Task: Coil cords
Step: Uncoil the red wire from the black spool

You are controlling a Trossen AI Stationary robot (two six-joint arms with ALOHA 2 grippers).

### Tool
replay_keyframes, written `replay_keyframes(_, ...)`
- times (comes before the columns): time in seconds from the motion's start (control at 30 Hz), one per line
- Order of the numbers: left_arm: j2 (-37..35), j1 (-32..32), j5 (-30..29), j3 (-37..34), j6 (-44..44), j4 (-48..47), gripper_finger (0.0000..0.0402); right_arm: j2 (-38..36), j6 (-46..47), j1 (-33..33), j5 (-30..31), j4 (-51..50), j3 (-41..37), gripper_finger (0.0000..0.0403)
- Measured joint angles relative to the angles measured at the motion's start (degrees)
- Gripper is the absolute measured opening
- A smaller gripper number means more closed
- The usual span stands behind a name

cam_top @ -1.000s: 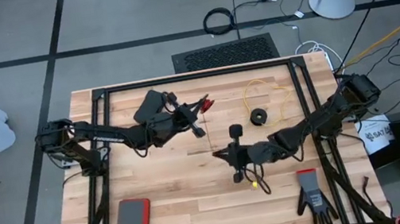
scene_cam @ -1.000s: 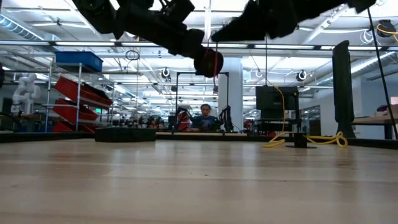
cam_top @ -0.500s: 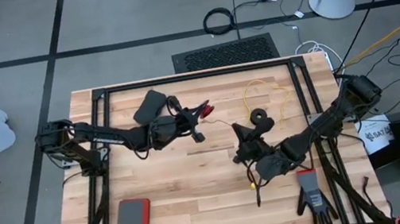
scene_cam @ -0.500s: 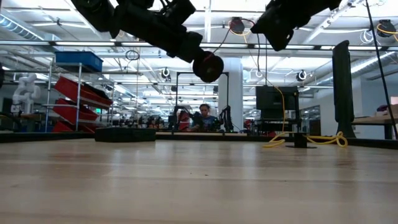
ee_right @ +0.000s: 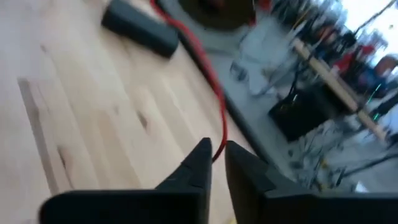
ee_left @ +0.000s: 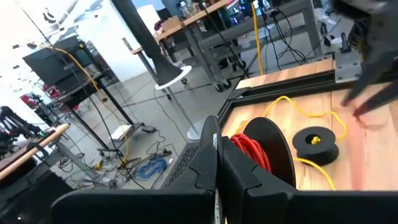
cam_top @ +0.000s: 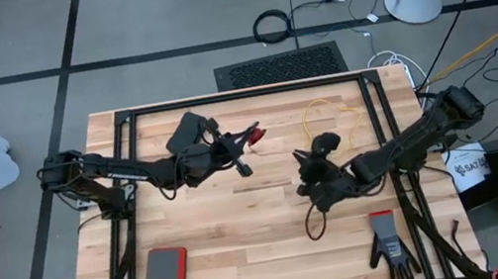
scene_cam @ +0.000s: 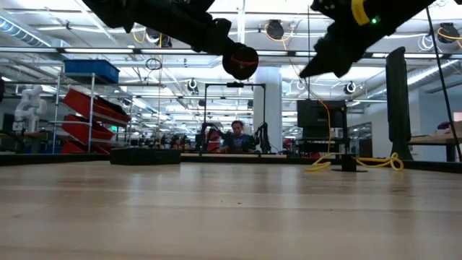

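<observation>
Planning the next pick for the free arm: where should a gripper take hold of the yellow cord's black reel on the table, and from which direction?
Best bet: come straight down on the yellow cord's reel and pinch across its round rim. It appears to lie flat on the table with its faces level, so the rim offers opposite sides. The yellow cord loops toward the table's far edge, so stay clear of that side.

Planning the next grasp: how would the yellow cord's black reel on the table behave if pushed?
The black reel lies flat on its flange, so it would probably slide, not roll. It looks small and light, likely easy to shift. Its loose yellow cord seems floppy and would probably drag behind.
</observation>
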Motion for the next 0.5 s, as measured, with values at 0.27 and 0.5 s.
replay_keyframes(0.27, -0.16, -0.44, 6.32, 0.00, 5.97, -1.62, 0.0008, -2.50, 2.66, 0.91, -2.00, -4.98, 0.00, 0.0105)
replay_keyframes(0.5, -0.16, -0.37, 14.98, 0.00, 6.08, -5.05, 0.0008, -4.21, -4.98, 2.37, -1.69, 1.57, -0.02, 0.0112)
